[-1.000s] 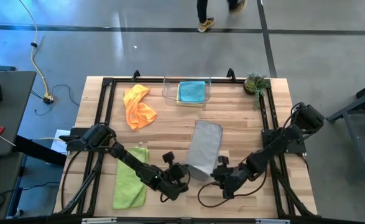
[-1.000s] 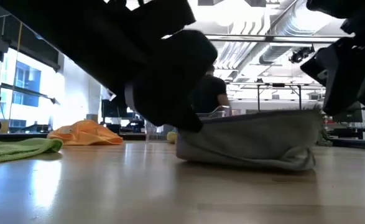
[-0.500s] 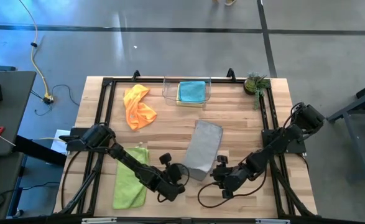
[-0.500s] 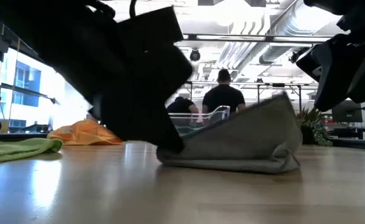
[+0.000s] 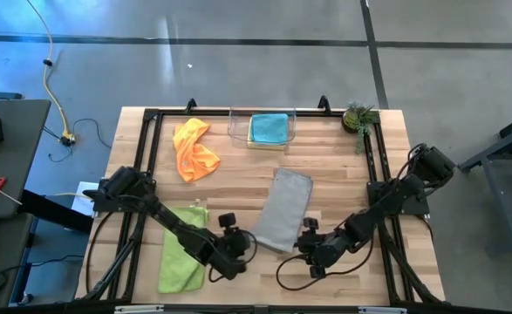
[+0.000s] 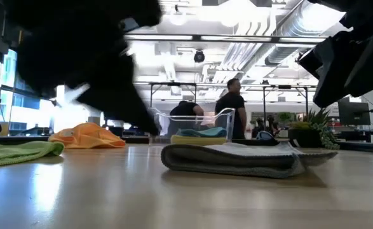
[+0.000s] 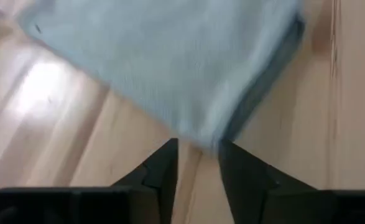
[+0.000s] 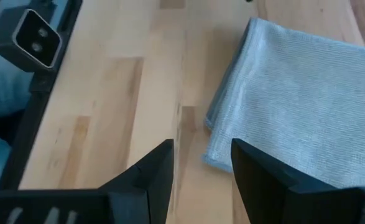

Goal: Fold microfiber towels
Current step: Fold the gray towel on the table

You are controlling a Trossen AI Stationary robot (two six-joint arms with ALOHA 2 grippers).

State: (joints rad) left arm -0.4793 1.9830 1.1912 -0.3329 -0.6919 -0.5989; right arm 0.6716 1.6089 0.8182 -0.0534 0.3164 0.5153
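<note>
I have the wooden desk (image 5: 325,148) under both arms, black rails round its edge, and behind it an open hall with pale ceiling ducts and two people standing far back. On the desk the grey towel (image 5: 283,209) lies flat and folded into a long strip at the middle, near the front. The lime green towel (image 5: 182,247) is spread at the front left, the orange towel (image 5: 194,150) is crumpled at the back left, and the teal towel (image 5: 269,127) sits in the clear bin (image 5: 236,127) on top of a yellow one, at the back edge.

I judge the grey fold finished and the release in hand. My left claw (image 7: 198,163) sits just off the strip's near corner, fingers slightly apart with nothing between them. My right claw (image 8: 202,165) is at the other near corner, fingers apart, empty, close beside the cloth edge.

Next I would back both arms clear, then go for an unfolded cloth, probably the lime green one, pinching its near corners cleanly.
</note>
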